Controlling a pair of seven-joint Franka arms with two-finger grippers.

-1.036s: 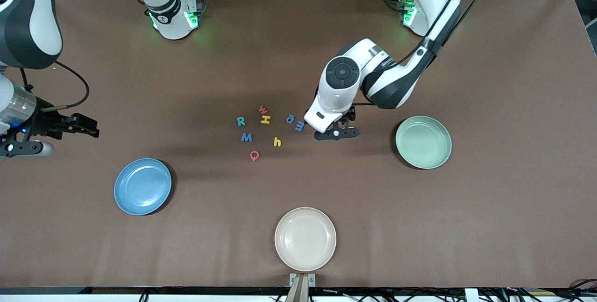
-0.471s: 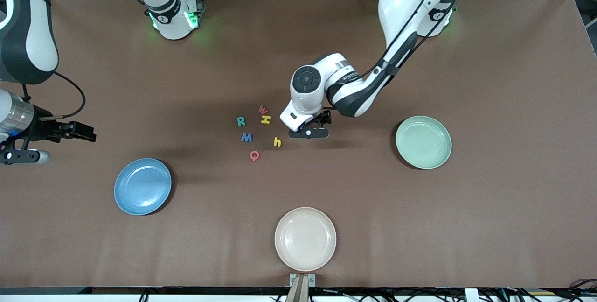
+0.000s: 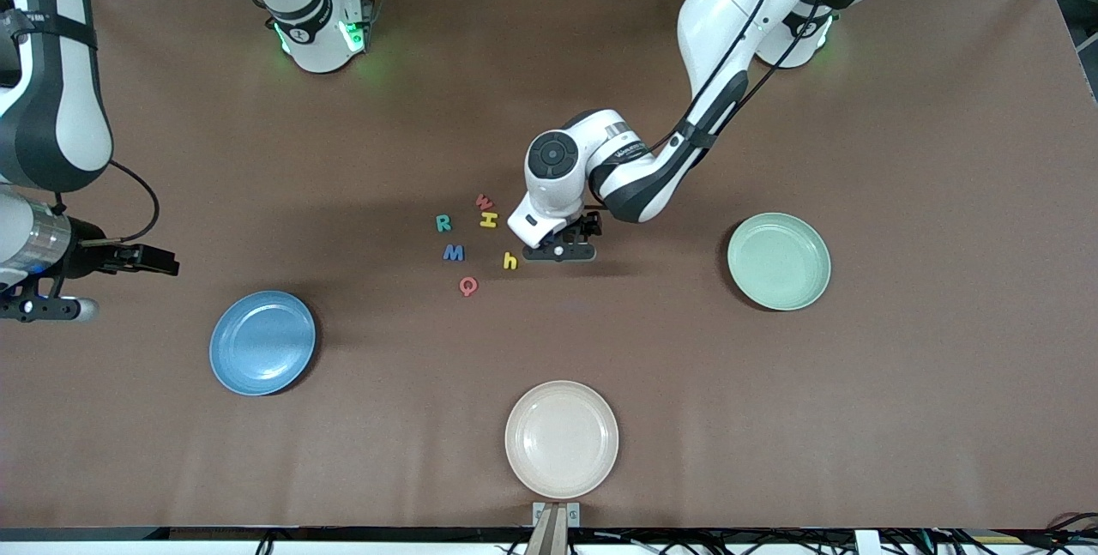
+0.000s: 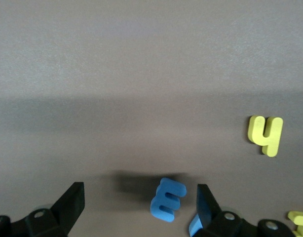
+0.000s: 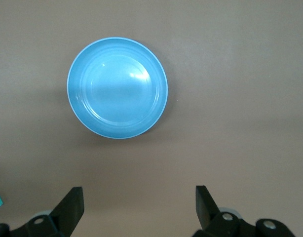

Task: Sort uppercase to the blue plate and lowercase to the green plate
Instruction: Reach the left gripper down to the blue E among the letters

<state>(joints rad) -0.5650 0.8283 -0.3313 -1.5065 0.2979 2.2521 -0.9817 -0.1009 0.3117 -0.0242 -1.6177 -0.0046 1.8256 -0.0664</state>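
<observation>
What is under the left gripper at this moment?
Under the left gripper, its fingers open, a blue m lies on the brown table. A second blue piece is mostly covered by one finger, so its letter cannot be read.

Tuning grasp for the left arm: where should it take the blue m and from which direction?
Come straight down from above: the blue m lies flat on the table, between the open fingers of the left hand. Pinch across its outer edges, the only faces a flat letter offers. Another blue letter sits by one finger, so closing may nudge it.
</observation>
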